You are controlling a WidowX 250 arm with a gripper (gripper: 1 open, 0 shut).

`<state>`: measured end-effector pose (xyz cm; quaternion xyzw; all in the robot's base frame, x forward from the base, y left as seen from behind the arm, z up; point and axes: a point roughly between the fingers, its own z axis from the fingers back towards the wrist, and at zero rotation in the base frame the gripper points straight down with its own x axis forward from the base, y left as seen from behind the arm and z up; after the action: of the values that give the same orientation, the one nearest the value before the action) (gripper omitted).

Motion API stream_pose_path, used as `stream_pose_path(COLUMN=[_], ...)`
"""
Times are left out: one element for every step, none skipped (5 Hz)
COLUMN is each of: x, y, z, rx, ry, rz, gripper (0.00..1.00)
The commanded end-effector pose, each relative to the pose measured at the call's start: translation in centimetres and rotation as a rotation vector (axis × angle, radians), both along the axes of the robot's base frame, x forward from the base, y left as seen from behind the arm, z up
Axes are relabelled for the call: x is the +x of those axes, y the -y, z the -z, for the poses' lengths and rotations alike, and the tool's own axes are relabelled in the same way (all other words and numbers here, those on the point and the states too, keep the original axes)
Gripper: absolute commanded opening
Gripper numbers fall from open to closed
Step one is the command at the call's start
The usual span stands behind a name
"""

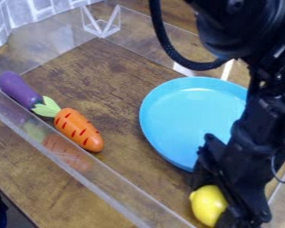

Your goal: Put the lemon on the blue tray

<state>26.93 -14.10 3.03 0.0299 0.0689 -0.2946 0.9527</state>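
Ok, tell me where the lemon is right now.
The lemon sits at the bottom right of the camera view, on the wooden table just outside the blue tray's near rim, beside the gripper.
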Motion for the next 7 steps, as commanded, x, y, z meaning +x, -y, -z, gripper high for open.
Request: stream_pose_path(x=[1.9,3.2,3.4,3.4,3.5,3.5,3.5], y=[-0.6,-1.5,-2.1,-1.9,-1.7,-1.5,-1.3], z=[-2.4,-4.4,-5.2,-5.1,-4.8,-4.6,-4.4], rx=[-0.014,0.002,0.004,-0.005,-0.014,-0.022,-0.031], ry=[0.061,0.09,0.113,0.117,0.12,0.123,0.126], rz=[-0.031,-0.07,-0.105,-0.098,-0.089,-0.081,-0.073], gripper=[0.0,0.0,0.0,0.0,0.0,0.0,0.0])
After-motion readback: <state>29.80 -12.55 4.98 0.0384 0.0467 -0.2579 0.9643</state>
